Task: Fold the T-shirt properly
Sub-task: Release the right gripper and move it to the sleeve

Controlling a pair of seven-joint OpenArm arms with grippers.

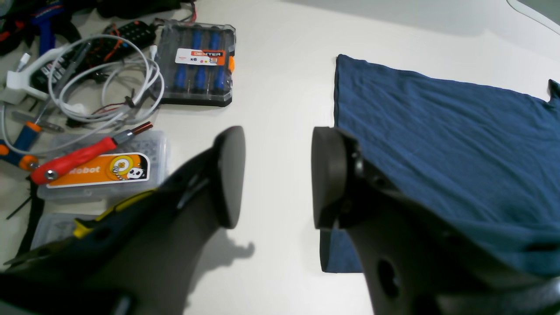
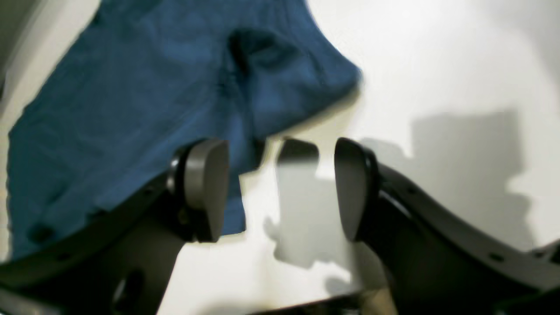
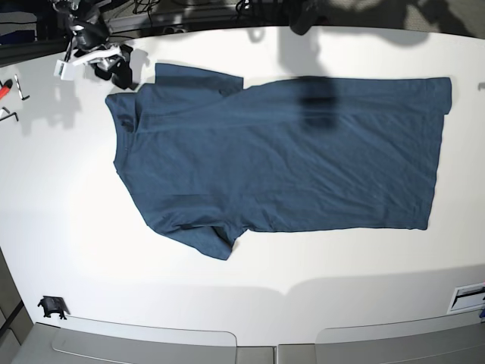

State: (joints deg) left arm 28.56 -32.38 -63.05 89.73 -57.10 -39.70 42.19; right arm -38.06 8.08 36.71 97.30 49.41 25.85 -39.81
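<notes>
The dark teal-blue T-shirt (image 3: 288,159) lies spread flat on the white table, neck to the left and hem to the right in the base view. My left gripper (image 1: 278,175) hangs open at the hem edge of the T-shirt (image 1: 437,144): one finger is over the cloth, the other over bare table, and nothing is between them. My right gripper (image 2: 280,188) is open beside a sleeve of the T-shirt (image 2: 131,109), with only table and shadow in its gap. Only my right gripper shows clearly in the base view.
Beside the hem lie a screwdriver set case (image 1: 197,61), a coiled white cable (image 1: 105,78), a red-handled tool (image 1: 83,157) and a clear box with an orange label (image 1: 105,173). More tools (image 3: 91,45) sit at the table's far left corner.
</notes>
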